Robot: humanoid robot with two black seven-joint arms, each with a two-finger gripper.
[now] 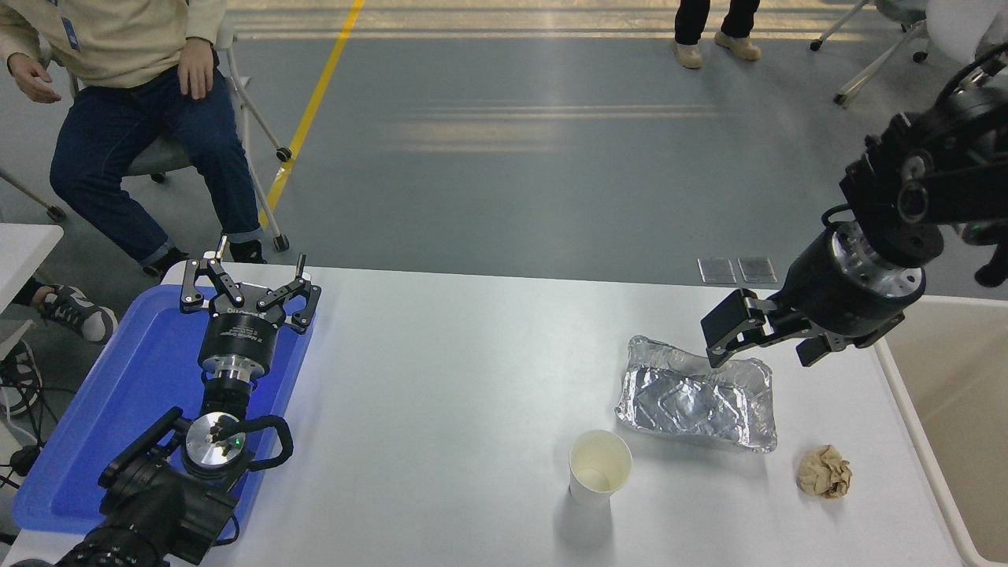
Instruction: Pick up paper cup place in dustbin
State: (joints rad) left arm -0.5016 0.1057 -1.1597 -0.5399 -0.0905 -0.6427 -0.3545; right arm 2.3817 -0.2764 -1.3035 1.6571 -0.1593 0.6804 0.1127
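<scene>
The paper cup (599, 466), white with a cream inside, stands upright on the white table near its front edge. The dustbin (957, 417), a beige bin with a pale rim, sits off the table's right side. My right gripper (760, 346) hangs open above the far right corner of the foil tray, well up and to the right of the cup, holding nothing. My left gripper (246, 283) is parked over the blue tray at the lower left, its fingers spread open and empty.
A crumpled foil tray (693, 394) lies just behind and right of the cup. A brown paper ball (824, 472) rests near the bin side. The blue tray (134, 394) fills the left edge. A seated person (126, 87) is at the far left.
</scene>
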